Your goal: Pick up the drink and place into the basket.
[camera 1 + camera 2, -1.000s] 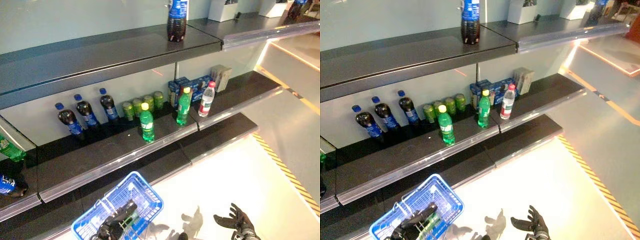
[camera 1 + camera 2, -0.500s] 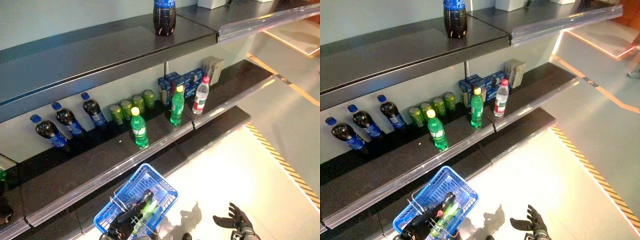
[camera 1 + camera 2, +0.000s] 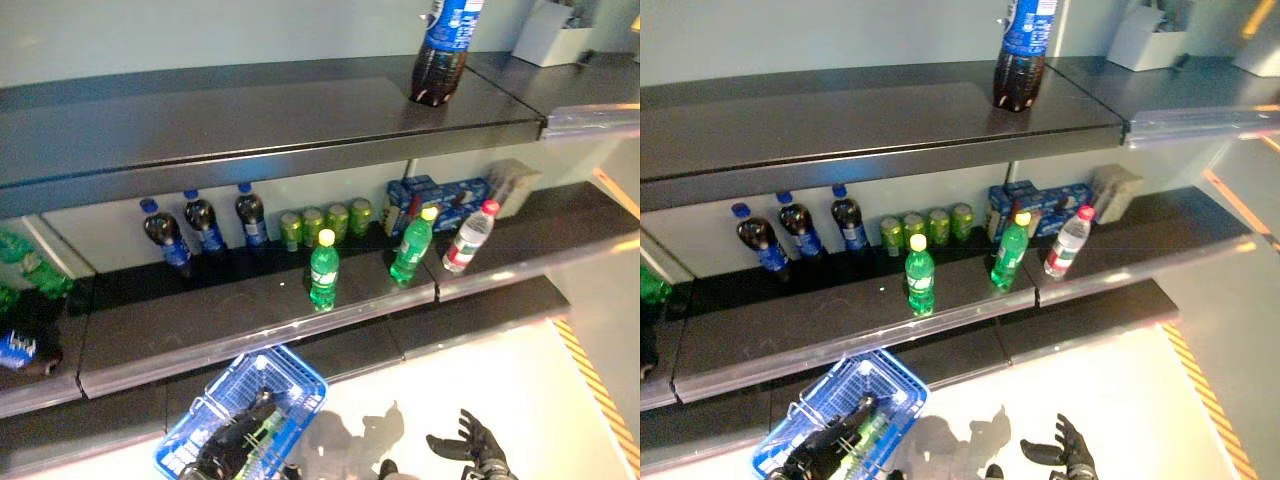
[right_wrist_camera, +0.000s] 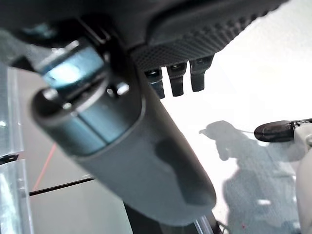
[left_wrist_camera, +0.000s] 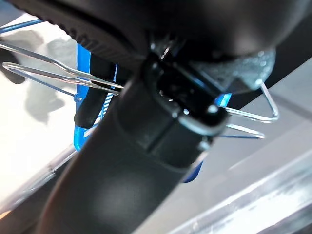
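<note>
A blue wire basket [image 3: 297, 369] hangs low in front of the shelves, at the lower left. My left hand [image 3: 234, 446] is shut on its wire handles [image 5: 48, 74], dark fingers curled round them. A green bottle [image 3: 268, 432] lies inside the basket beside that hand. My right hand [image 3: 470, 451] hovers open over the pale floor at the lower right, its fingers [image 4: 176, 81] straight and holding nothing. On the middle shelf stand a green bottle [image 3: 323, 270], a second green bottle [image 3: 412, 247] and a clear water bottle [image 3: 468, 238].
Three cola bottles [image 3: 205, 222] and a row of green cans [image 3: 325, 220] stand at the back of the middle shelf, with blue boxes [image 3: 440, 195] to their right. A big cola bottle [image 3: 445, 50] is on the top shelf. Lower shelf ledges [image 3: 470, 310] jut out beyond the basket.
The whole picture has swung sideways, so the camera has moved. My left hand still holds the basket and my right hand stays open low on the right.
</note>
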`<state>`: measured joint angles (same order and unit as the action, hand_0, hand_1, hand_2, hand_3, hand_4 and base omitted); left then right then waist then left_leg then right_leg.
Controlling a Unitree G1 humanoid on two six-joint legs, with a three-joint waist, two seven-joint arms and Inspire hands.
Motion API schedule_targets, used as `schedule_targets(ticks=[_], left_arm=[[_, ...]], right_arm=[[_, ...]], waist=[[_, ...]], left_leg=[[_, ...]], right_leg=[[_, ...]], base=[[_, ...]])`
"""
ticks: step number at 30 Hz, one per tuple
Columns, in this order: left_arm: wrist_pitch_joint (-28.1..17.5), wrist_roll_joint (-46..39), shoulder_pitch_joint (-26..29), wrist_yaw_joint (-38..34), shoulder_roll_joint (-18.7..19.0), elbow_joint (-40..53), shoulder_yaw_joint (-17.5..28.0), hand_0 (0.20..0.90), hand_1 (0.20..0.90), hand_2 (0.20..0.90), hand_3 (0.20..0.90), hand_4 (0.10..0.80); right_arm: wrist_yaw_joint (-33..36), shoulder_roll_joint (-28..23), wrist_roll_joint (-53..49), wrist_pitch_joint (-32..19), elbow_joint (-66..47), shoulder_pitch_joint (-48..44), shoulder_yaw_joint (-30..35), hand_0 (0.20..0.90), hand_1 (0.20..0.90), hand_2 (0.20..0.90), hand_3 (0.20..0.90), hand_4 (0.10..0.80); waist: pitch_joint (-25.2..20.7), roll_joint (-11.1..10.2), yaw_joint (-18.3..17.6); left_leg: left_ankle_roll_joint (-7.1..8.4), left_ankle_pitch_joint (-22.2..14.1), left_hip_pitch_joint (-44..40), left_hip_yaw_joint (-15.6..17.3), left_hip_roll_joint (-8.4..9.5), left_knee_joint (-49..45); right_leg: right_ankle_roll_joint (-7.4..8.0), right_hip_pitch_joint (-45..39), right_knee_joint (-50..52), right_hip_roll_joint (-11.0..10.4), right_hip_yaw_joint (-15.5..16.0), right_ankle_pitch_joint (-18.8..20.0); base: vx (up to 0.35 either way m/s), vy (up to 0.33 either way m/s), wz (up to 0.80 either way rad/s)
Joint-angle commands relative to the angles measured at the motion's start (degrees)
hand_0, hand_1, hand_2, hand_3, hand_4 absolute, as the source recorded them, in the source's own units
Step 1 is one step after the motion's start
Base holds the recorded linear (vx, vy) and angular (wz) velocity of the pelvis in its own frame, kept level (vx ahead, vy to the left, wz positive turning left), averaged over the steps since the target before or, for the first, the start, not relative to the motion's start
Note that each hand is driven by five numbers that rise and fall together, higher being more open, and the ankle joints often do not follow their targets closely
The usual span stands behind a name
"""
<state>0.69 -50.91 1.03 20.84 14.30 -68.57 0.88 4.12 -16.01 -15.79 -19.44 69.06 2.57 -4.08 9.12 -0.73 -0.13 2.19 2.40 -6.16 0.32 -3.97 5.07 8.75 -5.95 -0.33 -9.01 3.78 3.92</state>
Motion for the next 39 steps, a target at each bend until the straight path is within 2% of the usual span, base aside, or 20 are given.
schedule_targets(ticks=[1,3,4,5,7,8,9,11,13,14,15,17,19,22,28,33,39], left_arm=[[-3.93,0.1,2.95,7.33,3.96,5.6,-0.96,0.3,0.3,0.3,0.2,0.1],[-2.73,0.01,3.63,6.44,4.78,6.99,-1.13,0.3,0.3,0.3,0.2,0.1],[-2.45,-0.15,3.87,6.17,4.85,7.14,-1.06,0.3,0.3,0.3,0.2,0.1],[-2.45,0.06,4.35,6.41,4.77,7.13,-1.78,0.3,0.3,0.3,0.2,0.1],[-2.82,-0.72,4.44,6.12,4.45,7.4,-2.47,0.3,0.3,0.3,0.2,0.1],[-3.02,-2.52,4.25,4.78,3.81,8.34,-2.91,0.3,0.3,0.3,0.2,0.1],[-2.57,-2.88,4.21,4.65,3.0,9.72,-2.72,0.3,0.3,0.3,0.2,0.1],[-2.17,-2.78,4.52,4.88,1.75,10.27,-3.03,0.3,0.3,0.3,0.2,0.1],[-2.03,-3.0,5.07,5.11,1.09,10.17,-3.68,0.3,0.3,0.3,0.2,0.1],[-2.04,-4.59,5.03,5.25,0.54,9.89,-3.87,0.3,0.3,0.3,0.2,0.1],[-2.03,-4.3,4.59,5.57,0.31,9.68,-3.63,0.3,0.3,0.3,0.2,0.1],[-1.45,-3.32,3.71,5.36,-0.04,9.43,-3.29,0.3,0.3,0.3,0.2,0.1],[-0.56,-2.21,3.52,4.86,-0.05,8.69,-3.0,0.3,0.3,0.3,0.2,0.1],[-0.11,-0.59,4.26,5.51,0.35,5.85,-2.14,0.3,0.3,0.3,0.2,0.1],[-1.22,0.84,3.92,7.04,2.04,0.77,-0.78,0.3,0.3,0.3,0.2,0.1],[-1.41,0.33,3.22,7.26,3.48,0.87,0.66,0.3,0.3,0.3,0.2,0.1],[-1.37,0.27,3.32,5.71,2.74,3.72,0.4,0.3,0.3,0.3,0.2,0.1]], right_arm=[[0.86,-2.18,-0.92,-4.0,-1.86,-3.08,2.59,0.9,0.9,0.9,0.9,0.8],[1.03,-2.31,-2.65,-3.16,-2.68,-4.2,1.5,0.9,0.9,0.9,0.9,0.8],[0.77,-2.5,-3.08,-2.73,-3.03,-4.78,1.09,0.9,0.9,0.9,0.9,0.8],[1.39,-2.6,-3.7,-1.97,-3.29,-5.83,0.23,0.9,0.9,0.9,0.9,0.8],[1.32,-2.71,-3.96,-1.51,-3.78,-6.37,-0.83,0.9,0.9,0.9,0.9,0.8],[1.02,-3.15,-3.92,-1.22,-4.95,-6.65,-2.25,0.9,0.9,0.9,0.9,0.8],[1.52,-3.78,-3.98,-1.57,-6.26,-6.67,-3.1,0.9,0.9,0.9,0.9,0.8],[1.39,-4.95,-2.66,-2.67,-7.27,-6.66,-3.84,0.9,0.9,0.9,0.9,0.8],[1.79,-5.55,-3.06,-2.49,-7.66,-6.53,-3.7,0.9,0.9,0.9,0.9,0.8],[1.11,-6.07,-2.39,-2.36,-7.09,-6.47,-3.1,0.9,0.9,0.9,0.9,0.8],[0.45,-6.37,-1.63,-2.41,-6.15,-6.48,-2.53,0.9,0.9,0.9,0.9,0.8],[-0.39,-6.48,-1.62,-1.7,-4.31,-5.82,-1.42,0.9,0.9,0.9,0.9,0.8],[-1.56,-6.03,-1.99,-1.5,-2.25,-4.77,-0.23,0.9,0.9,0.9,0.9,0.8],[-4.14,-5.3,-3.65,-0.94,-0.1,-4.17,0.74,0.9,0.9,0.9,0.9,0.8],[-7.04,-3.17,-2.9,0.15,2.24,-3.17,1.11,0.9,0.9,0.9,0.9,0.8],[-7.22,-3.13,-3.11,1.83,1.71,-3.17,0.92,0.9,0.9,0.9,0.9,0.8],[-6.29,-3.11,-3.43,2.58,1.57,-3.6,0.99,0.9,0.9,0.9,0.9,0.8]], waist=[[-0.86,-0.94,0.87],[0.23,-1.17,1.37],[0.55,-1.0,1.69],[1.11,-1.01,2.45],[1.35,-0.81,2.97],[1.47,0.0,3.37],[1.86,0.86,3.41],[2.44,1.76,2.81],[2.21,1.77,2.12],[1.65,1.5,1.57],[1.2,1.2,1.39],[0.54,1.69,1.21],[0.21,2.32,1.22],[-0.67,2.58,1.2],[-2.21,1.93,0.86],[-2.64,1.62,0.41],[-2.73,1.59,0.75]], left_leg=[[-2.32,-6.63,2.48,1.76,3.04,-8.17],[-1.75,-7.63,4.52,-1.04,1.32,-13.08],[-1.47,-7.58,5.06,-1.6,0.37,-13.96],[-0.42,-7.27,5.98,-3.09,-0.78,-14.82],[0.58,-6.08,6.7,-4.28,-1.71,-14.16],[2.17,-2.57,7.64,-4.46,-3.38,-11.74],[3.27,0.74,9.26,-3.45,-4.79,-9.28],[3.94,2.82,11.56,0.98,-6.43,-7.98],[3.89,2.3,11.38,2.98,-6.13,-8.75],[3.59,0.27,10.6,4.14,-4.83,-10.82],[3.4,-1.23,9.98,3.89,-3.2,-13.67],[3.98,-1.81,9.47,3.29,-1.96,-14.1],[4.41,-1.38,8.29,4.58,-1.89,-10.41],[4.01,-0.82,5.44,6.74,-1.95,-4.84],[2.38,-1.26,1.67,7.83,-0.9,-0.61],[1.92,-1.8,0.34,9.16,-1.38,-0.07],[2.13,-1.78,0.29,9.37,-1.66,-0.07]], right_leg=[[1.91,6.08,7.66,-3.32,-5.0,1.54],[1.75,6.85,11.66,-3.09,-5.33,-2.3],[1.52,6.87,12.72,-2.78,-4.48,-4.7],[0.56,6.82,12.8,-2.66,-2.82,-6.19],[-0.29,6.63,12.35,-2.35,-0.92,-6.7],[-0.91,6.65,11.43,-1.74,0.67,-6.59],[-1.56,6.67,10.53,-0.94,1.38,-6.79],[-2.6,5.89,8.71,-0.88,4.08,-7.34],[-2.88,5.45,7.31,-1.43,5.84,-6.78],[-2.96,5.3,6.31,-2.29,7.07,-6.23],[-3.08,5.24,5.64,-2.74,7.43,-5.78],[-3.12,4.7,5.39,-2.31,7.87,-5.75],[-2.51,3.52,4.84,-2.27,9.05,-5.68],[-1.25,2.18,3.24,-2.98,10.67,-5.12],[0.13,1.0,1.49,-2.61,10.03,-4.03],[-0.18,0.68,0.16,-1.48,9.42,-3.45],[-0.48,0.17,-1.47,-0.82,9.79,-2.72]], base=[[0.035,-0.385,0.59],[-0.004,-0.454,0.71],[-0.073,-0.437,0.77],[-0.096,-0.447,0.75],[-0.13,-0.392,0.76],[-0.239,-0.317,0.9],[-0.324,-0.333,1.05],[-0.253,-0.16,1.06],[-0.19,-0.05,1.12],[-0.208,-0.016,1.05],[-0.164,0.005,0.84],[-0.063,0.073,0.7],[-0.025,0.178,0.83],[-0.02,0.154,0.65],[-0.004,0.036,-0.18],[0.015,-0.034,-0.1],[0.0,-0.022,-0.09]])
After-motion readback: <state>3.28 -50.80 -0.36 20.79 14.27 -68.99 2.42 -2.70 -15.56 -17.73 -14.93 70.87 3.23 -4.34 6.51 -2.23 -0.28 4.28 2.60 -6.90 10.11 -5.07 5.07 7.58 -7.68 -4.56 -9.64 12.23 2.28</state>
